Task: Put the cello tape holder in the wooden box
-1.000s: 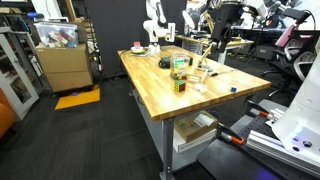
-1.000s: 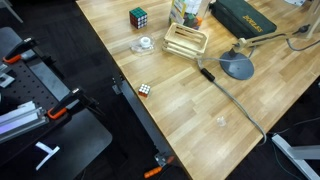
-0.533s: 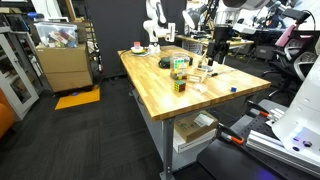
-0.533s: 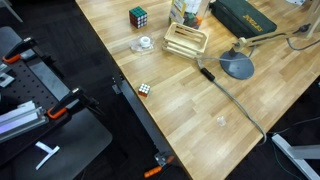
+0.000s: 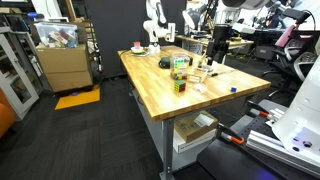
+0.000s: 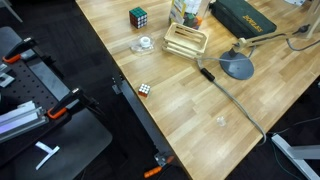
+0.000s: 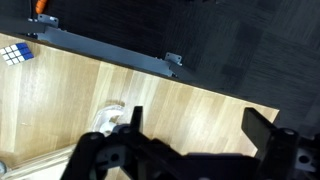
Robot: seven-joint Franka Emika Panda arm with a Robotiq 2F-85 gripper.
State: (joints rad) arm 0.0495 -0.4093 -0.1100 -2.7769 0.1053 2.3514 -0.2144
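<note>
One arm works over one wooden worktop [image 6: 190,120]. Its gripper [image 5: 221,52] hangs above the far end of the worktop, touching nothing. In the wrist view the gripper [image 7: 193,130] fills the bottom of the picture with its jaws released and spread wide, nothing between them.

The single cello tape holder [image 6: 145,44], small and clear, lies on the bare wood near the long front edge facing the black stand that carries the clamps. It is outside and just beside the one wooden box [image 6: 186,41], which sits further in from that edge. In the wrist view the cello tape holder [image 7: 112,118] lies just beside one dark jaw finger [image 7: 135,122], apart from it and below it, not between the two.

The wooden box is pale, low-walled and slatted. I cannot tell whether anything lies inside it.

There are two puzzle cubes. The larger cube [image 6: 139,16] stands toward the far corner, near the tape holder. The smaller cube [image 6: 144,89] sits alone, close to the front edge.

One green-and-clear container [image 6: 187,10] stands just behind the wooden box, toward the far edge. One dark green case [image 6: 247,18] lies beside it, further along that far edge. One desk lamp [image 6: 238,66] rests its grey round base near the box's other side, with its thin arm reaching off toward the far corner.
</note>
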